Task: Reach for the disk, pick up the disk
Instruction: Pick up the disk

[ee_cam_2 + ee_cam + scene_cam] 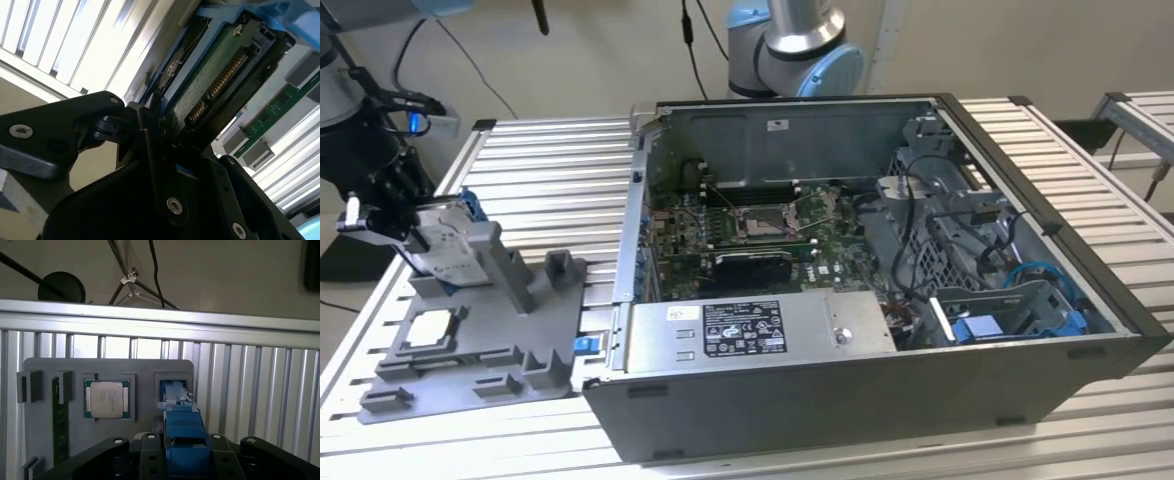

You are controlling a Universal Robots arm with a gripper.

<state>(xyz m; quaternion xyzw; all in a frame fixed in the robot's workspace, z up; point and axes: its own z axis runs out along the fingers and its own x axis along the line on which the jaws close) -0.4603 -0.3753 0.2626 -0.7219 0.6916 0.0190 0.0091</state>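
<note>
The disk (450, 243) stands on edge in a slot of the grey fixture (487, 345) at the exterior view's left, silver-grey with a blue frame. My gripper (424, 238) reaches it from the left, shut on the disk. In the first wrist view the disk's blue edge (178, 407) runs between the two black fingers (151, 456), which press both sides; my gripper (184, 442) sits over it. In the second wrist view the disk's green circuit board (215, 82) and connector show, with a black finger (149, 142) against it.
A small square silver chip (106, 399) lies in the fixture beside the disk's slot, and a green memory stick (61, 426) beside that. The open computer case (854, 300) takes the middle of the slatted table (547, 170). A second arm's base (794, 45) stands behind it.
</note>
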